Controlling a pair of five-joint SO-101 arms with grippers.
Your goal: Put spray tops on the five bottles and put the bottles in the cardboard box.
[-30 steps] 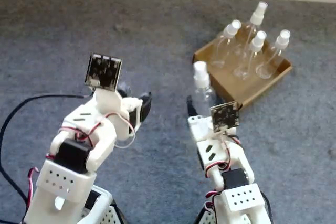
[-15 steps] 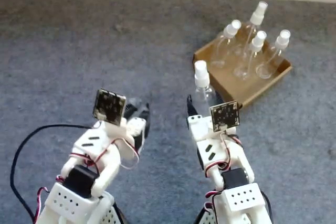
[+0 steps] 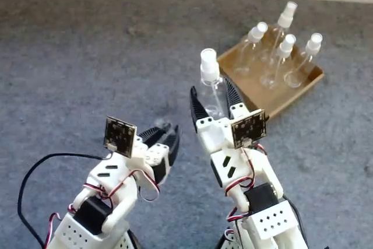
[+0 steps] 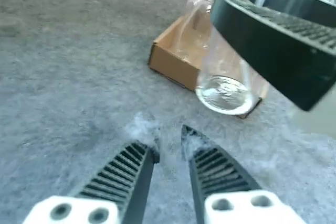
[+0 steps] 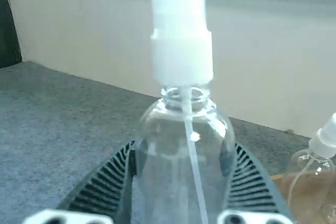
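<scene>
- high view: the right pincer [image 3: 214, 102] grips a clear bottle [image 3: 213, 94] by its body, one dark finger on each side, just beside the near corner of the cardboard box [image 3: 291, 94].
- a white spray top [image 3: 208, 65] is seated on the held bottle, which stands roughly upright.
- four capped bottles [image 3: 273, 73] stand close together inside the box, each with a white top.
- the left pincer [image 3: 165, 138] hovers low over the grey desk [image 3: 87, 45], beside the right arm and apart from the bottle. its fingers are drawn to a narrow gap and hold nothing.
- left wrist view: the left pincer [image 4: 169, 142] shows its two tips nearly meeting above the desk. beyond them the bottle's round base [image 4: 226, 94] sits in front of the box [image 4: 173, 64].
- right wrist view: the bottle [image 5: 181, 150] is clamped between ribbed fingers [image 5: 102, 182]. the spray top [image 5: 181, 35] rises above its neck and a thin tube runs down inside.
</scene>
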